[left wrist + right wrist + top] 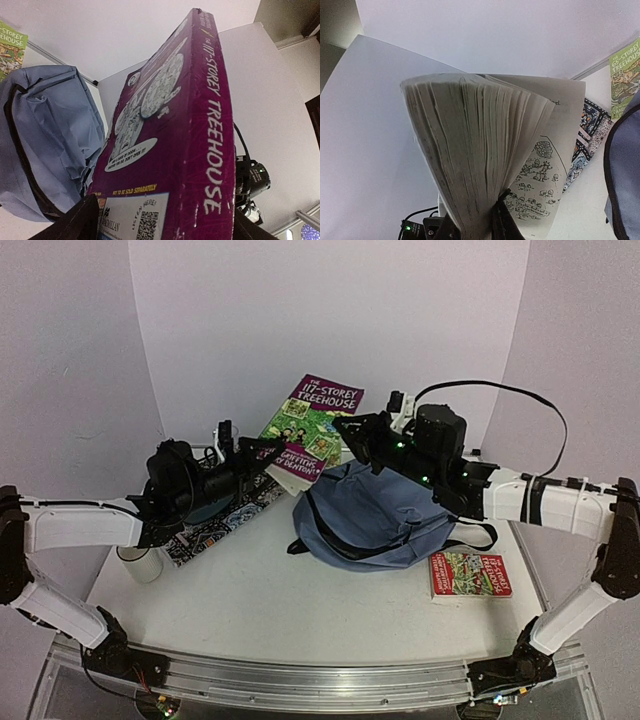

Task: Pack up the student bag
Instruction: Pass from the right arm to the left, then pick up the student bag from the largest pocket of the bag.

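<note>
Our right claw [477,222] pinches the treehouse book [300,425] at eleven o'clock of the student bag [375,515], poised for loading; left claw [165,225] straddles it, grip unclear.

- Student bag [375,520], centre: grey-blue fabric, dark zipper line, black straps.
- Purple book [305,425], far centre: purple cover with white lettering and green illustrated panels. Its spine is magenta with white letters, and its page edges are cream.
- Patterned mat [215,525], left: dense black-and-white ornament.
- Red book [470,575], near right: red cover, green picture, white lettering.
- Table [270,620]: plain white.
</note>
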Robot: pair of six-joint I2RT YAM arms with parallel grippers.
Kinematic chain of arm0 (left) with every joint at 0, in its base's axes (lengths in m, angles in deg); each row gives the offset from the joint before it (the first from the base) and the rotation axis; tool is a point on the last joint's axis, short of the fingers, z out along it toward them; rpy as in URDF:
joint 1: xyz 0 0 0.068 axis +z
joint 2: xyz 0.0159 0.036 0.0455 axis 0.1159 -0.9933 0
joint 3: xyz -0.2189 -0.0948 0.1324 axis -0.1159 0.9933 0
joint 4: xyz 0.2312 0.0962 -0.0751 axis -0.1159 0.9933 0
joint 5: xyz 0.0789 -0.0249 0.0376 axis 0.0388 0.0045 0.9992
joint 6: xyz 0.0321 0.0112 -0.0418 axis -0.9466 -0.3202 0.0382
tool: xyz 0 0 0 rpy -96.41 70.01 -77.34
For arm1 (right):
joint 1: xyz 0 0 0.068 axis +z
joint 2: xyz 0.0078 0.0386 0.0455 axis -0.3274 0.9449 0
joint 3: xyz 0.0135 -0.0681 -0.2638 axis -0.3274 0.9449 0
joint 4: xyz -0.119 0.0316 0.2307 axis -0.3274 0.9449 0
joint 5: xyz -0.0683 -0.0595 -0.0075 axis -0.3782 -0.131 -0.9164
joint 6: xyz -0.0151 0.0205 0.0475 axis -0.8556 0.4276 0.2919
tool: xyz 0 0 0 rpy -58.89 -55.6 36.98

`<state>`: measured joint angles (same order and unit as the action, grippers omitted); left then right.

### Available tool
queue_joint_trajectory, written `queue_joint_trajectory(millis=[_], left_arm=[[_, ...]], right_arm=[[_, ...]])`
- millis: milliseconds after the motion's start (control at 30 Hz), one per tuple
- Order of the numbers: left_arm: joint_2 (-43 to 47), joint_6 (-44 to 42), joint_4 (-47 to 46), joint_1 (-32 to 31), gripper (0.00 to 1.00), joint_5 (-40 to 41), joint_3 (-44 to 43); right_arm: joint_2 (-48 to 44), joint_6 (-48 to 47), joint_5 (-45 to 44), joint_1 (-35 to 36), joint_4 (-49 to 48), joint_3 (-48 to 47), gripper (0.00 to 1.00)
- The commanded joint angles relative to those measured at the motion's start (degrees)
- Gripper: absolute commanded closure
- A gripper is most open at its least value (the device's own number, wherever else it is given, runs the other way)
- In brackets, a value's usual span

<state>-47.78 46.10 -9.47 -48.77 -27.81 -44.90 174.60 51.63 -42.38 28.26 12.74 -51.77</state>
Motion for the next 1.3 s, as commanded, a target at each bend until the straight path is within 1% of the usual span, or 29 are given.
queue_joint_trajectory(millis=[0, 67, 233, 333, 400, 433, 500, 633, 700, 800, 867, 933, 1067, 1167, 1267], left_arm=[[0.0, 1.6, -7.8, -0.3, 0.32, -1.3, -2.4], [0.2, 1.9, -8.4, -0.3, 0.4, -1.1, -2.4], [1.3, 1.5, -9.1, -0.3, 0.68, 0.5, -1.4], [2.4, 1.4, -9.2, -0.3, 0.85, 2.1, 0.0], [2.9, 1.3, -9.2, -0.1, 0.96, 3.5, 0.7], [3.3, 1.2, -9.2, -0.1, 0.99, 4.2, 1.2], [3.9, 0.7, -9.1, 0.3, 1.0, 5.3, 2.1], [5.0, 0.1, -8.9, 2.8, 1.0, 5.3, 4.2], [5.7, 0.1, -8.6, 4.8, 1.0, 4.9, 5.5], [6.5, 0.0, -6.0, 7.8, 1.0, 3.6, 6.3], [6.5, -0.5, -2.8, 10.2, 1.0, 2.1, 5.6], [5.8, -1.0, -0.9, 12.4, 1.0, -0.6, 4.8], [4.5, -0.6, 1.3, 17.2, 1.0, -6.8, 4.5], [2.8, 0.9, 1.6, 21.0, 1.0, -11.9, 4.5], [1.3, 1.5, 1.8, 23.2, 1.0, -15.7, 3.6]], right_arm=[[-1.8, 2.1, -0.8, 0.1, -11.8, -0.4, 1.0], [-1.1, 2.1, -0.4, 0.0, -11.8, -0.2, 1.0], [0.5, 0.2, 1.0, -0.2, -11.4, 0.6, 1.0], [1.5, -1.8, 2.9, -0.6, -9.7, 0.5, 0.92], [2.1, -4.8, 4.4, -0.9, -7.3, -0.1, 0.84], [2.2, -6.6, 5.0, -1.1, -6.0, -0.5, 0.78], [2.6, -11.8, 7.3, -2.1, -1.8, -1.7, 0.63], [2.4, -23.2, 12.0, -5.2, 8.3, -2.7, 0.44], [2.5, -31.4, 13.3, -6.0, 15.2, -4.0, 0.35], [4.4, -43.9, 14.4, -6.1, 26.4, -7.7, 0.29], [6.2, -49.5, 14.3, -6.1, 34.2, -10.0, 0.27], [7.0, -54.3, 14.2, -5.9, 38.6, -10.7, 0.25], [8.5, -61.2, 11.6, -5.3, 45.6, -10.8, 0.19], [10.5, -64.5, 9.4, -4.1, 49.4, -11.4, 0.19], [13.5, -68.9, 4.2, -1.0, 51.7, -12.7, 0.19]])
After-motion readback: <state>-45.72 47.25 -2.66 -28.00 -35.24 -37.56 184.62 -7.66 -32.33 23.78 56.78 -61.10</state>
